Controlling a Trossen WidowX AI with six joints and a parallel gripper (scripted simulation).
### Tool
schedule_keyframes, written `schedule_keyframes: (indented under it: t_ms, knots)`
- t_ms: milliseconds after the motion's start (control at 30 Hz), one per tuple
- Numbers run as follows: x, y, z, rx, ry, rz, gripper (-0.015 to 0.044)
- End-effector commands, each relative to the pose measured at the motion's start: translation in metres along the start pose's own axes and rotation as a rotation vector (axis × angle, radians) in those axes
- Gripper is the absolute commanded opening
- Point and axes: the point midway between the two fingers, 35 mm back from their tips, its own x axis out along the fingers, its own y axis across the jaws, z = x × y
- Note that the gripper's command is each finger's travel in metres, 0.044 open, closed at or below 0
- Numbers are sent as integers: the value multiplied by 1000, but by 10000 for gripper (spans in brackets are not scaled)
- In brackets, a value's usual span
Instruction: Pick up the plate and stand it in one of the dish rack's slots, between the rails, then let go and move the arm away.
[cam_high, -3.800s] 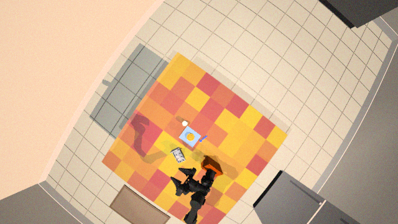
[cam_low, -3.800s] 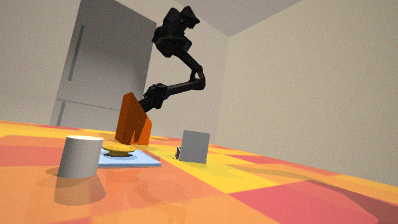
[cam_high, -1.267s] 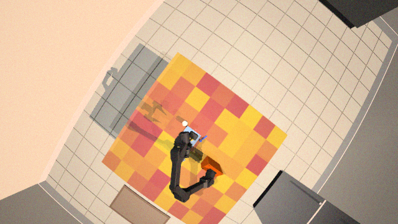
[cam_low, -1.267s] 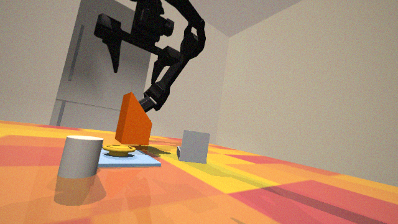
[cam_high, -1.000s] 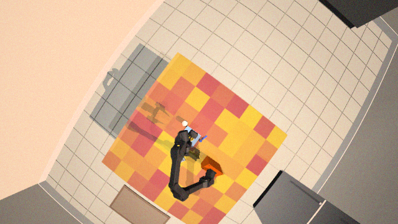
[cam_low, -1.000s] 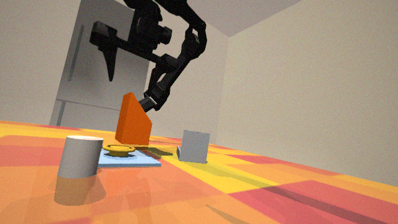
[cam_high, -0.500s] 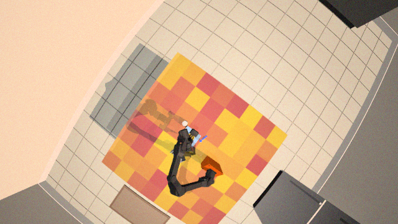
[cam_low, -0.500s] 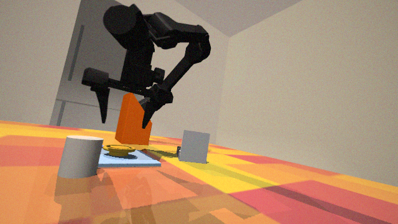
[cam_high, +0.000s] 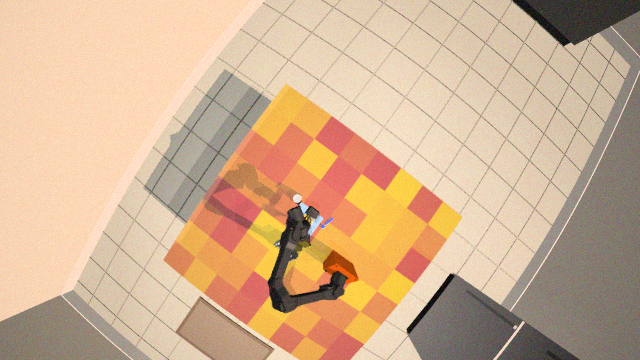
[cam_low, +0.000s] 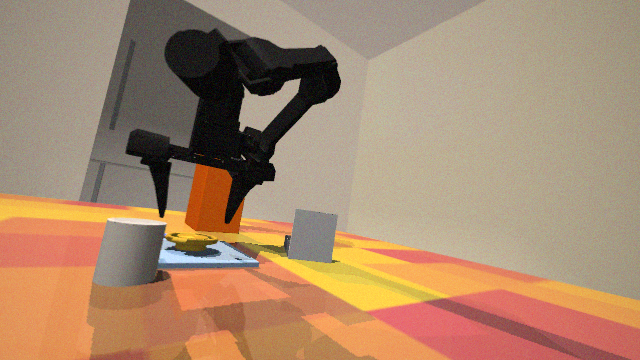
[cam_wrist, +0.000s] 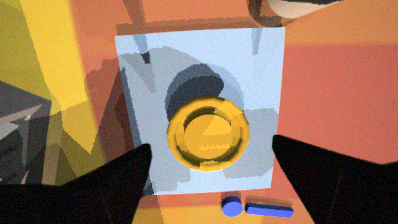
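The yellow plate (cam_wrist: 207, 135) (cam_low: 191, 241) lies flat on a light blue mat (cam_wrist: 150, 50) (cam_low: 225, 257). My gripper (cam_wrist: 211, 145) (cam_low: 195, 218) is open and empty. It hangs straight above the plate with one finger on each side, the tips a little above it. The grey dish rack (cam_low: 312, 235) (cam_wrist: 20, 125) stands beside the mat, to the right in the exterior view and at the left edge of the wrist view. In the overhead view the arm hides most of the plate and the rack; a corner of the mat (cam_high: 305, 207) shows.
A grey cylinder (cam_low: 129, 250) (cam_high: 297, 198) (cam_wrist: 295, 7) stands close to the mat's edge. A small blue knob and bar (cam_wrist: 260, 207) (cam_high: 326, 222) lie just off the mat. The arm's orange base (cam_low: 212, 200) (cam_high: 341, 265) stands behind.
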Motion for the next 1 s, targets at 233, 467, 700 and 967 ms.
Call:
schedule_keyframes:
  t_ms: [233,467,700,967]
  knots:
    - [19,1,-2,5,-1,6,400]
    - [30,1,-4,5,0,7,400]
    - [37,1,-5,5,0,8,374]
    - [37,1,-5,5,0,8,360]
